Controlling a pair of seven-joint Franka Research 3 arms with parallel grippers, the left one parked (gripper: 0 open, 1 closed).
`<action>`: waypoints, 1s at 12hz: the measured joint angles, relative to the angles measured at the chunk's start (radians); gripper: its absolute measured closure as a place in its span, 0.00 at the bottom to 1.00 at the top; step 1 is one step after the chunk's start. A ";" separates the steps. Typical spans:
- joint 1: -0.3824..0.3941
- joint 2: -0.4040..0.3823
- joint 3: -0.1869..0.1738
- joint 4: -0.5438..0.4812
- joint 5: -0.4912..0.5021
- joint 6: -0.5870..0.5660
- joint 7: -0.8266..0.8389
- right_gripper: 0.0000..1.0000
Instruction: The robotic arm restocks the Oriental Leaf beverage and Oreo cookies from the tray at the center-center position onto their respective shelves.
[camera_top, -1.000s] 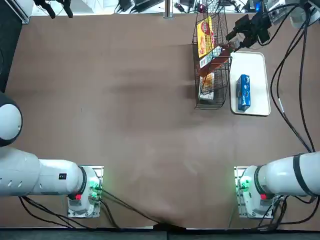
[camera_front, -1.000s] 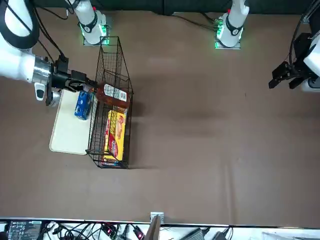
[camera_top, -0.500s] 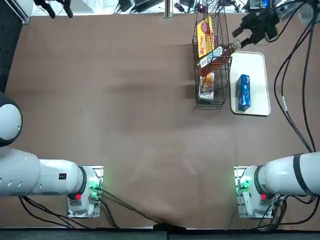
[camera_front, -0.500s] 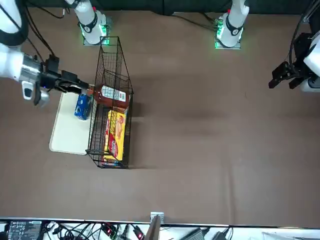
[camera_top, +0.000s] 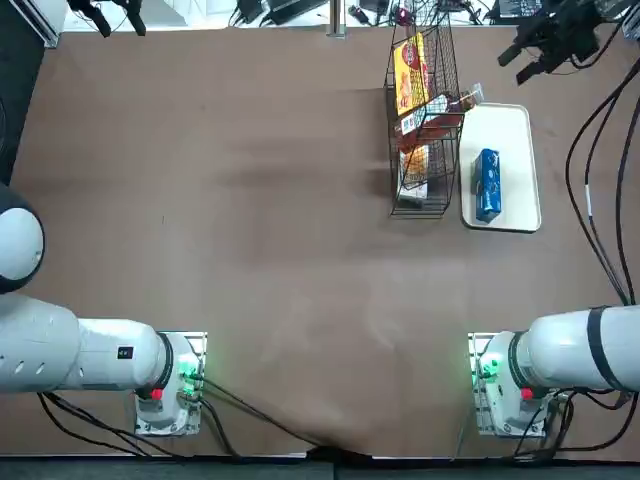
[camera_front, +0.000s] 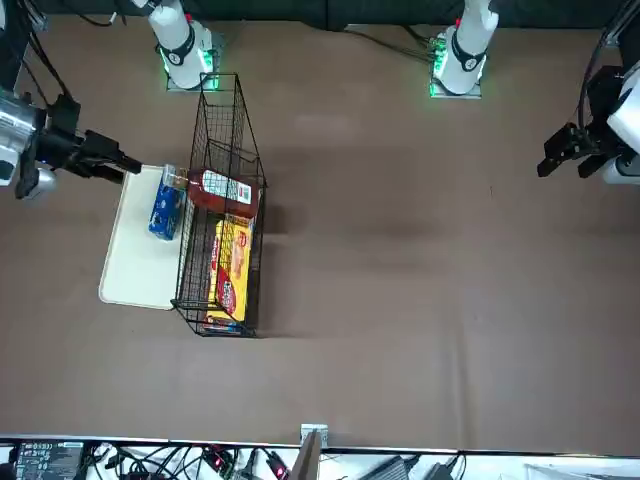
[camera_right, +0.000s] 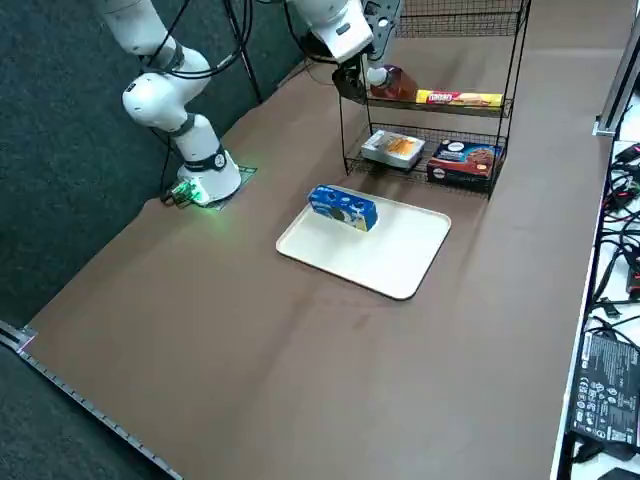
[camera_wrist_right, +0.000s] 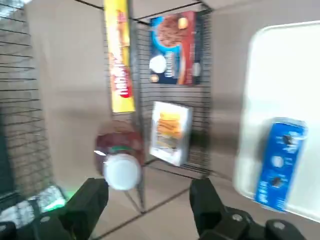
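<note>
Taking the rack (camera_top: 447, 190) as our landmark, we see the blue Oreo pack (camera_top: 487, 186) on the white tray (camera_top: 523, 213) just beside its right side, long axis running roughly along the rack's length. Our right hand (camera_top: 513, 68) is off that same side, farther from the arm bases, so we judge the coming move goes back toward them and down. The hand is spread wide, holding and touching nothing; the bottle (camera_wrist_right: 121, 155) lies in the rack, white cap outward.
</note>
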 joint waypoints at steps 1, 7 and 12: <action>-0.010 0.000 0.000 0.004 -0.049 0.000 0.002 0.00; -0.065 0.020 -0.002 -0.024 -0.271 0.030 0.021 0.00; -0.060 0.037 0.008 -0.216 -0.296 0.260 0.048 0.00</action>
